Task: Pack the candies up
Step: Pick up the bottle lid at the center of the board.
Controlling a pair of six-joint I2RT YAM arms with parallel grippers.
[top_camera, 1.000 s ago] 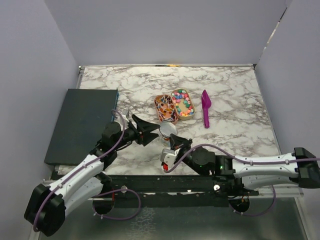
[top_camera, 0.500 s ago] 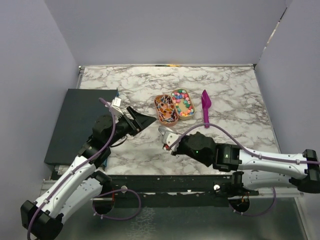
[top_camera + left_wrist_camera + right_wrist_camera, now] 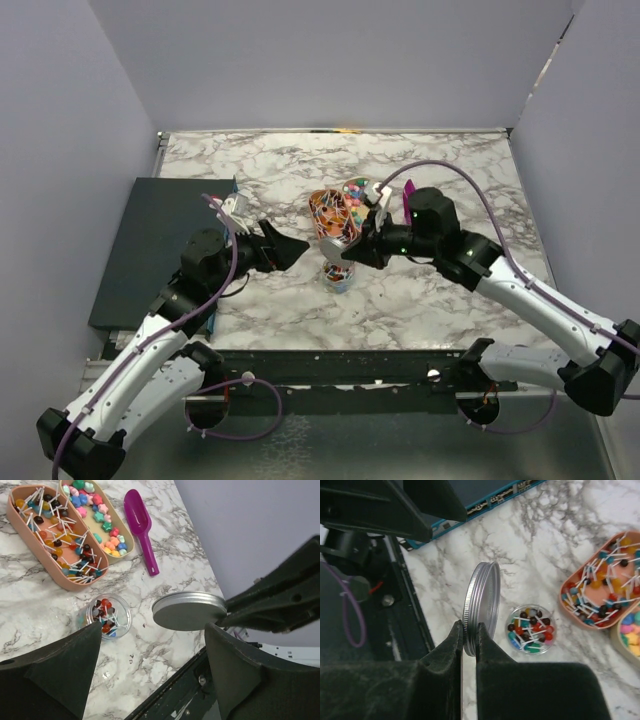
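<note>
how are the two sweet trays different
The pink tray holds lollipops on white sticks; the beige tray holds stickless candies. Some of the pink tray's sweets are dark brown; the beige tray's are all bright. Both are oblong, open and lie side by side.

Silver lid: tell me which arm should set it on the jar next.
Right. On the right arm, the jaws pinch the lid by its rim, close to the open jar; on the left arm, the jaws stand open and empty.

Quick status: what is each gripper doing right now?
Left gripper: open, holding nothing.
Right gripper: closed on the silver lid.
</note>
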